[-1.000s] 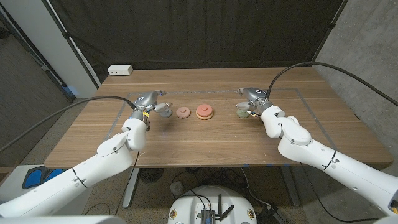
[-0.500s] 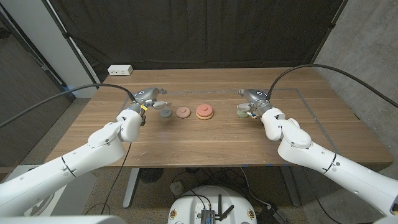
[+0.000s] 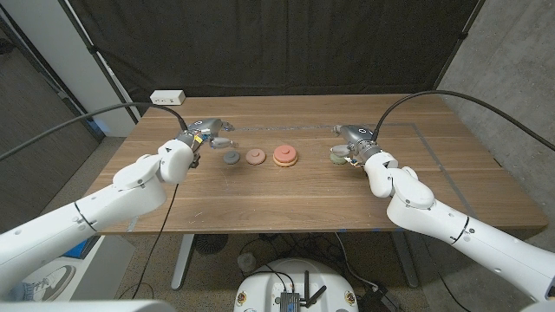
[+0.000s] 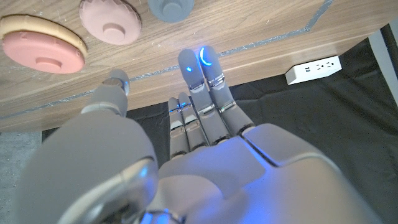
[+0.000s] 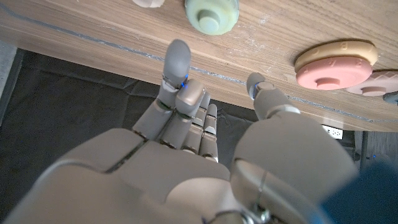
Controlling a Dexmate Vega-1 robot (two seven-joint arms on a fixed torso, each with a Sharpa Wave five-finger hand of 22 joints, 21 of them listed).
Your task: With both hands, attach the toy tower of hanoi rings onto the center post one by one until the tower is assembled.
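Note:
A tan base disc carrying a salmon ring (image 3: pixel 285 155) sits mid-table, with a short stub at its centre. Left of it lie a pink ring (image 3: pixel 255 156) and a grey ring (image 3: pixel 231 158); the same stack (image 4: pixel 42 50), pink ring (image 4: pixel 112 26) and grey ring (image 4: pixel 171 7) appear in the left wrist view. My left hand (image 3: pixel 206 132) hovers just behind and left of the grey ring, fingers straight and apart (image 4: pixel 199 118), holding nothing. A green ring (image 3: pixel 337 157) lies right of the stack. My right hand (image 3: pixel 351 139) is close behind it, thumb and fingers spread (image 5: pixel 205 124) toward the green ring (image 5: pixel 211 14), not gripping it.
A pale piece (image 5: pixel 149 2) lies beside the green ring. A white power strip (image 3: pixel 167 98) sits at the table's far left corner. A thin taped outline (image 3: pixel 425 139) marks the work area. A dark curtain hangs behind the table.
My left hand has turned a little near the grey ring, and its arm has swung outward. The grey ring now lies free on the table. The right hand has hardly moved.

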